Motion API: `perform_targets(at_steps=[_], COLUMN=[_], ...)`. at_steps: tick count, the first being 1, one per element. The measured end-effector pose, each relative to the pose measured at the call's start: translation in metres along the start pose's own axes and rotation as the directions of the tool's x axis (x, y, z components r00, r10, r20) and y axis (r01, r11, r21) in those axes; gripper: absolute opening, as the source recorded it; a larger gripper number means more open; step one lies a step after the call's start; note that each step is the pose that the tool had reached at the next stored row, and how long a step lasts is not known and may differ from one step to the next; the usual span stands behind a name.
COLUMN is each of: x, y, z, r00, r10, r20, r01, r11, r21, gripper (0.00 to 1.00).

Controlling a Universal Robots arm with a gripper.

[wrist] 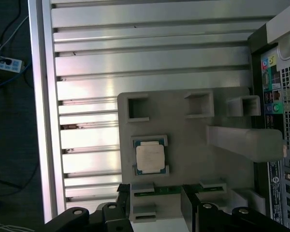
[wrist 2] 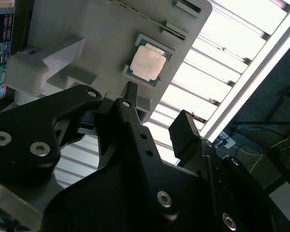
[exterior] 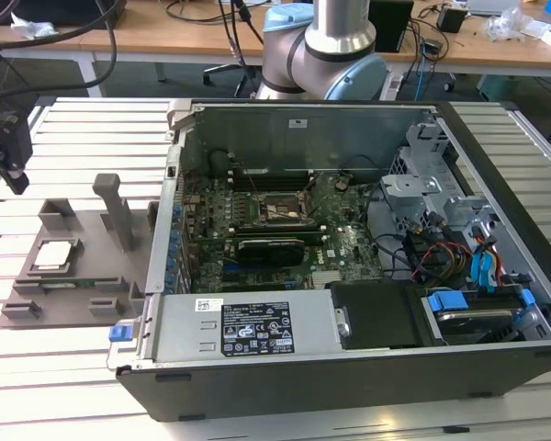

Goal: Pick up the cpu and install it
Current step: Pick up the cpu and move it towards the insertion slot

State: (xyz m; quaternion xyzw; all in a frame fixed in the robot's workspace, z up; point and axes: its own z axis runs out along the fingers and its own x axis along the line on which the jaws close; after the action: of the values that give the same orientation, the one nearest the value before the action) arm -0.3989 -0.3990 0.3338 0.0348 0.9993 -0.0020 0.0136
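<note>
The cpu is a small square chip with a silvery top. It lies flat in a recess of the grey tray, to the exterior view's left of the computer case. In both wrist views the cpu sits bare, with nothing touching it. My black gripper hangs above the slatted table just beyond the tray's far left corner, a little off from the chip. Its fingers stand apart, so the gripper is open and holds nothing. The motherboard's socket lies inside the case.
The open computer case fills the table's middle and right, holding a long black card, cables and drive bays. Upright pegs rise from the tray beside the chip. The arm's base stands behind the case.
</note>
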Motion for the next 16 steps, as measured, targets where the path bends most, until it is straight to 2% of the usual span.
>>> perform_targets(at_steps=[16], x=[0.0001], y=[0.0000], z=[0.0049], r00=[1.0000], r10=[0.000], r20=[-0.0001], r01=[0.000], r11=[1.0000], r21=[0.0000], gripper=[0.54])
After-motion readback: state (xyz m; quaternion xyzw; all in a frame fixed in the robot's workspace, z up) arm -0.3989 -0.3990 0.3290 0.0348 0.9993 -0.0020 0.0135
